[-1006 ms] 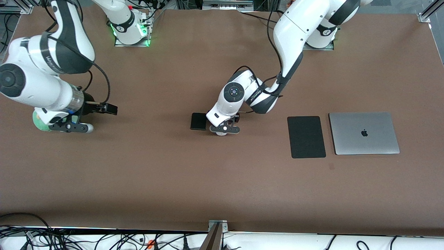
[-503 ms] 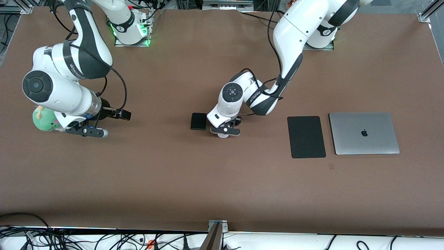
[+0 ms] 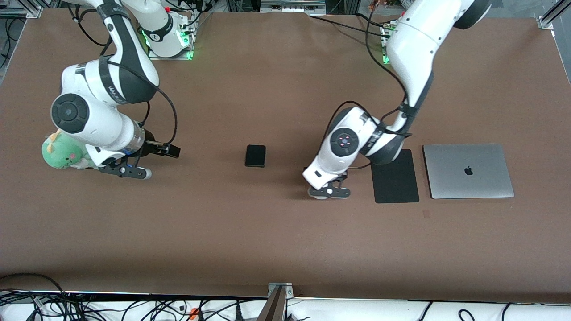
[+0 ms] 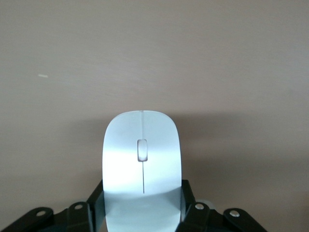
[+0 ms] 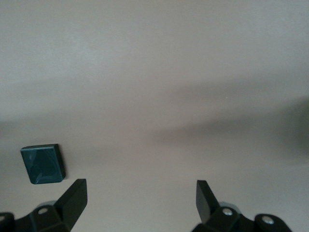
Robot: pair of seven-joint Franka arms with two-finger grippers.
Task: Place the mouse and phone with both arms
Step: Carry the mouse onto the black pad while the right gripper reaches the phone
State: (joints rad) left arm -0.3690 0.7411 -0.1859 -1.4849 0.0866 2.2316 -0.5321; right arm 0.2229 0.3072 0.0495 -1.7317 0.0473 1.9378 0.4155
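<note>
The white mouse [image 4: 142, 159] is clamped between the fingers of my left gripper [image 3: 328, 192], which is shut on it over bare table between the phone and the black mouse pad [image 3: 395, 178], close to the pad's edge. In the left wrist view the left gripper [image 4: 142, 195] shows at the mouse's sides. The black phone [image 3: 255, 155] lies flat on the table's middle, untouched; it also shows in the right wrist view [image 5: 42, 164]. My right gripper [image 3: 126, 171] is open and empty, high over the table between a green plush toy and the phone; its fingers [image 5: 75, 195] stand wide apart.
A green plush toy [image 3: 61, 154] sits at the right arm's end, just beside the right wrist. A closed silver laptop [image 3: 467, 170] lies beside the mouse pad toward the left arm's end. The brown table [image 3: 267, 232] fills the view.
My left gripper has carried the mouse from beside the phone toward the mouse pad. My right arm has moved from over the plush toy toward the phone.
</note>
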